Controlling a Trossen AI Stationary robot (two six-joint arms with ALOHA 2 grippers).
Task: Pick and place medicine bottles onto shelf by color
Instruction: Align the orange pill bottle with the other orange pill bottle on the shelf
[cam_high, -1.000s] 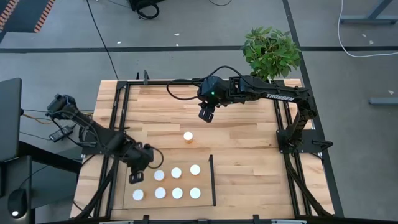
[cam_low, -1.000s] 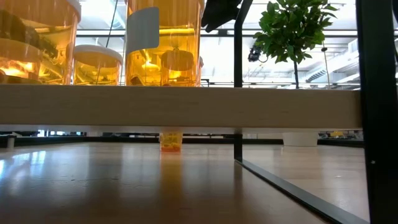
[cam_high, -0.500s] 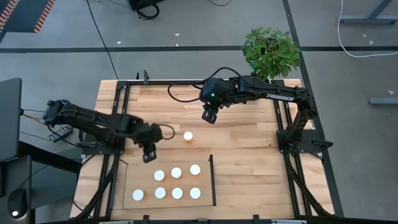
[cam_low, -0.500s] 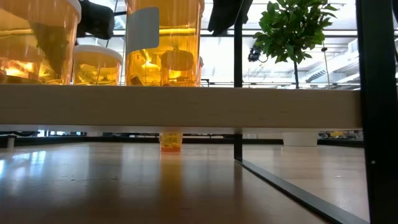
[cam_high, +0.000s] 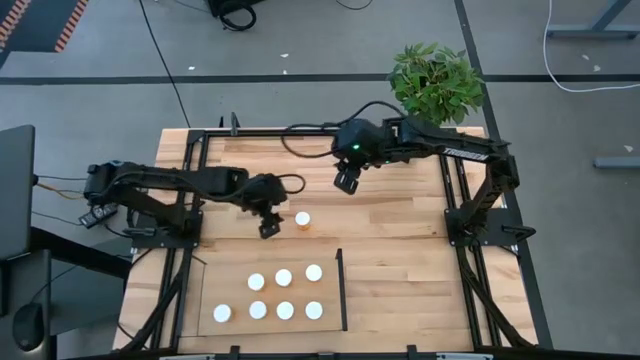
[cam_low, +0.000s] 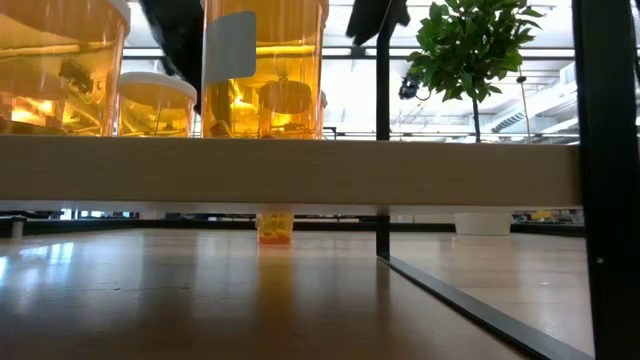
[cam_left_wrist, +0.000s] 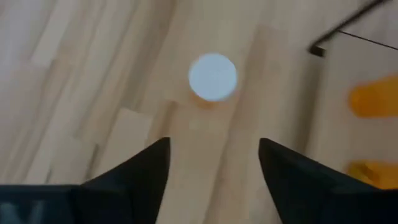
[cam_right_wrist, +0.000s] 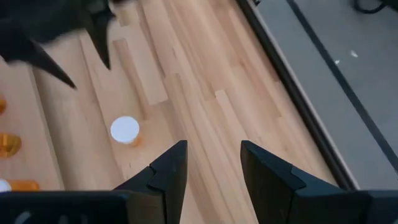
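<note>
A: Two arms over one plank tabletop (cam_high: 400, 250). Largest first?

B: Tabletop, then the shelf (cam_high: 330, 300), a pale board at the near edge with a black upright strip (cam_high: 342, 290) on its right short side. A leafy plant (cam_high: 435, 80) stands at the far right corner of the table.

A: Arms?

B: The left gripper (cam_high: 269, 226) reaches in to mid-table and hovers just left of a lone bottle (cam_high: 302, 219). Fingers spread apart, nothing between them; the left wrist view shows that bottle's white cap (cam_left_wrist: 212, 76) ahead of the gap. The right gripper (cam_high: 346, 181) hangs over the far half of the table, behind and to the right of the same bottle, fingers parted and empty too.

A: Bottle count?

B: Eight, all white-capped. Seven medicine bottles (cam_high: 285, 294) stand on the shelf: three in the back row, four in the front row. The eighth stands alone on the bare tabletop, beyond the shelf's far edge, apart from both grippers.

A: Anything in the way?

B: In the low view the shelf's edge (cam_low: 290, 168) crosses the whole frame; only the lone bottle's orange base (cam_low: 274, 227) shows beneath it. The shelf bottles loom large above.
</note>
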